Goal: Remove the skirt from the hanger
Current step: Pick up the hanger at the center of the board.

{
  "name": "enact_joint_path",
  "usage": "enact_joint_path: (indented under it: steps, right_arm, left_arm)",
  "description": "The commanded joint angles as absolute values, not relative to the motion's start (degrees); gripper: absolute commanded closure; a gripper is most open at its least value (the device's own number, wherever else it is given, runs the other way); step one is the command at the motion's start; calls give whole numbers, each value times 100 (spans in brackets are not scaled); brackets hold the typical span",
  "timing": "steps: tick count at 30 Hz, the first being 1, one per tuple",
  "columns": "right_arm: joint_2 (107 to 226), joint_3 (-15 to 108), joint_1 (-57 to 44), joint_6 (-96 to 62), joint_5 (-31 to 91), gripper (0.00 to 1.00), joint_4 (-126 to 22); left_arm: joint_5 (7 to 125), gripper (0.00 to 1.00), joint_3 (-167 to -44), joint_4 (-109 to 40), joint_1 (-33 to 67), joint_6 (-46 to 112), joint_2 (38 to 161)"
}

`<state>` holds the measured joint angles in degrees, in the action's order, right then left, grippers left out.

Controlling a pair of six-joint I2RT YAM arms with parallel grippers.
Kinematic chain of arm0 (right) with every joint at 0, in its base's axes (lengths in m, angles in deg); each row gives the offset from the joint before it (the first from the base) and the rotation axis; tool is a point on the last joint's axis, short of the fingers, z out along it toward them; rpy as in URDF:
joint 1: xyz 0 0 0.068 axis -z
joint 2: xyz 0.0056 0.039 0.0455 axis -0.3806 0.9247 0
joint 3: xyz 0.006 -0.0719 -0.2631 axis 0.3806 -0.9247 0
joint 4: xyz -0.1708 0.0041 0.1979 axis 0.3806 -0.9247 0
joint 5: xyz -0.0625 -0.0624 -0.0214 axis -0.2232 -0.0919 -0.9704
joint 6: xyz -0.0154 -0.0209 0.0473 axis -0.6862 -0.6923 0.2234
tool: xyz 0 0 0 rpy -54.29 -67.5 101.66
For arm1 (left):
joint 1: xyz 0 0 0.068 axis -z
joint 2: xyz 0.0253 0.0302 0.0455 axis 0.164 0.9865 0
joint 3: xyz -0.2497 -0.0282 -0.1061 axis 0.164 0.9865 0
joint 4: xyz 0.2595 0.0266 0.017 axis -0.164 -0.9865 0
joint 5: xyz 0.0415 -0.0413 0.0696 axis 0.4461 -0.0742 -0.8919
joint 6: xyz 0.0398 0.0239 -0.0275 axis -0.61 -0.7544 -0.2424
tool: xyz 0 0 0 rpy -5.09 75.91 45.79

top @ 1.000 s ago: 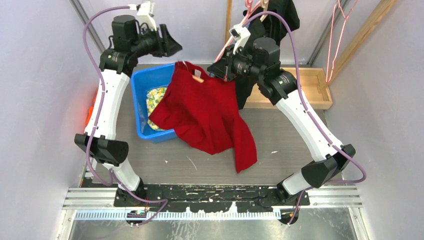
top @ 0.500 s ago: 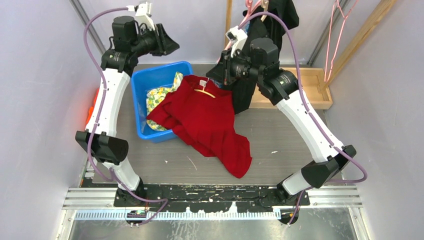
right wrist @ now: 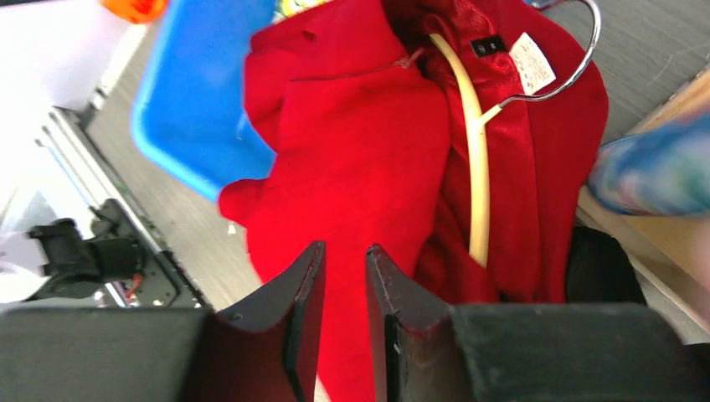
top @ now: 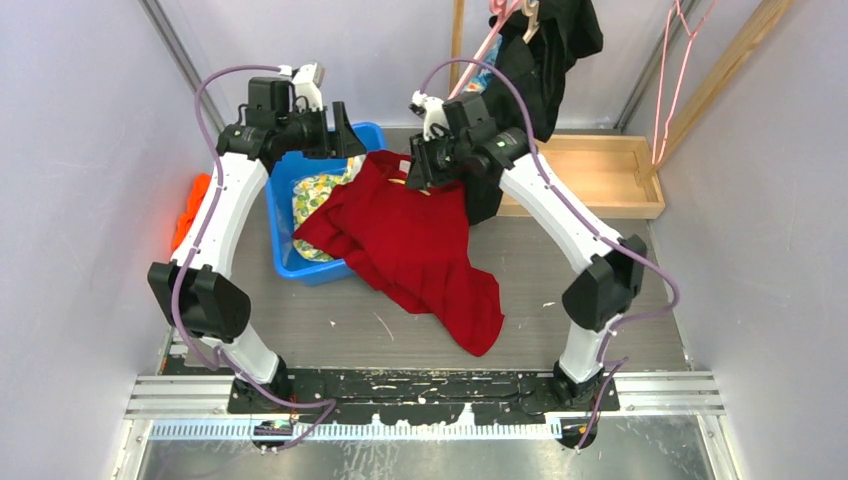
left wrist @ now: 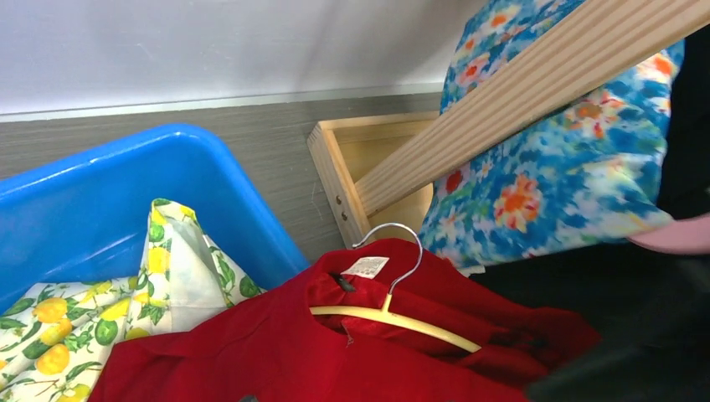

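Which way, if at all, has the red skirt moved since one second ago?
Yes. The skirt sank nearer, uncovering the blue bin's far right corner.

Skirt (top: 410, 240) over bin (left wrist: 100, 201) edge, hanger (left wrist: 393, 322) atop

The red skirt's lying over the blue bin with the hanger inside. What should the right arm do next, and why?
Probably lower the right gripper onto the cream hanger and close. Its jaws stand slightly apart and empty above the red skirt, the hanger's bar lies exposed in the waistband, and holding it would let the left gripper pull fabric off.
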<state>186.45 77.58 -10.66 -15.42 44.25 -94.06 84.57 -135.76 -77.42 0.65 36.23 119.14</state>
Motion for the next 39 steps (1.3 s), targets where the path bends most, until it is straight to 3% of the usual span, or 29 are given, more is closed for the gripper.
enact_joint_path:
  steps: [1,6,20,30,39]
  right_arm:
    - [19086,8258,-1119,-1945,3971,70,-9757]
    - [19462,8295,-1115,-2176,3397,70,-9855]
    - [20079,8886,-1120,-2138,3423,70,-9867]
    - [20422,8878,-1115,-2574,2784,57,-9894]
    - [20504,8974,-1075,-2740,2612,53,-9847]
  left_arm:
    - [8701,27,-13544,-7564,76,3619,11529]
    - [8815,28,-13364,-7536,75,3650,11454]
    - [9098,30,-13151,-7442,79,3755,11466]
    - [9183,30,-13110,-7423,71,3810,11492]
    - [9336,30,-13194,-7372,75,3894,11608]
